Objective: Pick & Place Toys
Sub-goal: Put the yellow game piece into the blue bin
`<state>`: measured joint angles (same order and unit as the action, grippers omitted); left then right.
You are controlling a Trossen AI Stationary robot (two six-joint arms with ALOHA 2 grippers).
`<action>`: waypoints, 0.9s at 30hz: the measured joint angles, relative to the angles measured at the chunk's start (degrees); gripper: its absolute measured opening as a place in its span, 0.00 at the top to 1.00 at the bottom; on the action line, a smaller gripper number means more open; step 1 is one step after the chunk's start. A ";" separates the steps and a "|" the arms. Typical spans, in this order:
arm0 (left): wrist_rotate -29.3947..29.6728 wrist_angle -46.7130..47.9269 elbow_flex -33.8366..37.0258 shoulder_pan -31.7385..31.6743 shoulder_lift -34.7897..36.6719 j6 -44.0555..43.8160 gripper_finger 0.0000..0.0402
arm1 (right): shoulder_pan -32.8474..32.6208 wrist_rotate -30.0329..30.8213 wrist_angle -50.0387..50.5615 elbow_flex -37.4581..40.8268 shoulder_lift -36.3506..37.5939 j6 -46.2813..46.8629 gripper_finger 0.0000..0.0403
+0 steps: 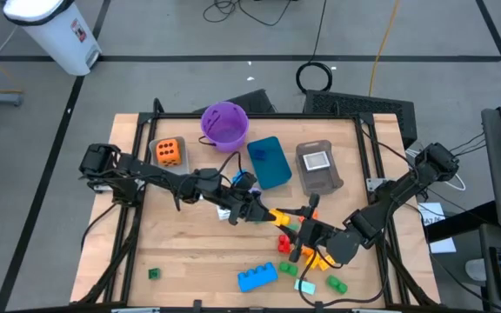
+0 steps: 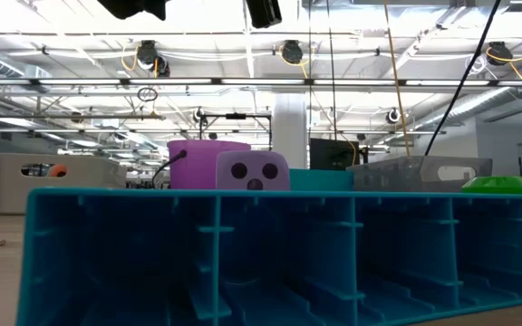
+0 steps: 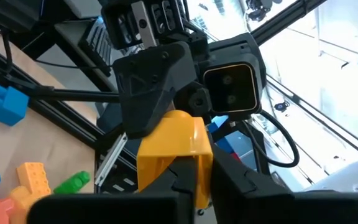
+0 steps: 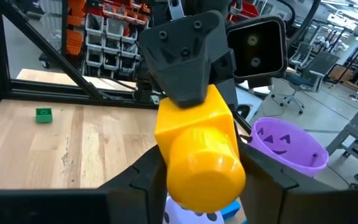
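Observation:
A yellow brick [image 1: 283, 215] hangs above the middle of the table between my two grippers, which meet end to end. My left gripper [image 1: 268, 213] comes from the table's left and my right gripper [image 1: 301, 228] from the near right. Both are shut on the brick. In the left wrist view the brick [image 3: 173, 146] fills the space ahead of my left gripper [image 3: 207, 183], with the right arm's hand behind it. The right wrist view shows its round stud end [image 4: 204, 162] at my right gripper [image 4: 201, 186]. Loose toys lie below: a red brick [image 1: 283, 243], orange bricks [image 1: 316, 256] and a blue brick [image 1: 257, 276]. My left gripper pinches one end of the yellow brick [image 3: 188, 168] between its two fingers [image 3: 241, 180], reaching in about level from the table's left. The brick is lifted clear of the table. My right gripper has the other end. My right gripper pinches the brick's round stud end [image 4: 225, 177] between its two fingers [image 4: 263, 183], about level, from the table's near right. The brick hangs clear of the table, and its far end lies under the left gripper's dark finger [image 4: 188, 62].
At the back stand a purple bucket [image 1: 224, 122], a teal bin [image 1: 268, 161], a grey bin [image 1: 318, 165] and a light grey bin with an orange die [image 1: 169, 151]. Green bricks [image 1: 154, 274] [image 1: 336, 283] lie near the front edge. A blue-green ribbed piece [image 2: 279, 254] blocks the low view.

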<state>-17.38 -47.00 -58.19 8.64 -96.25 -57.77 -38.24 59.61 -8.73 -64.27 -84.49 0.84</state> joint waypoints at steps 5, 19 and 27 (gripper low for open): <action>-0.87 0.04 0.00 0.00 0.00 -0.79 0.84 | 0.00 -0.07 -0.15 0.00 0.00 0.00 0.65; -1.89 -0.41 0.00 -0.86 0.00 1.84 0.56 | 0.00 0.45 -0.02 0.00 0.00 0.02 0.64; -12.55 -0.61 0.00 -4.65 0.00 -0.71 0.48 | 0.22 0.59 0.11 0.00 0.00 0.00 0.64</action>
<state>-29.93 -47.62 -58.19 4.00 -96.25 -58.49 -38.02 60.20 -8.62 -64.27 -84.49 0.84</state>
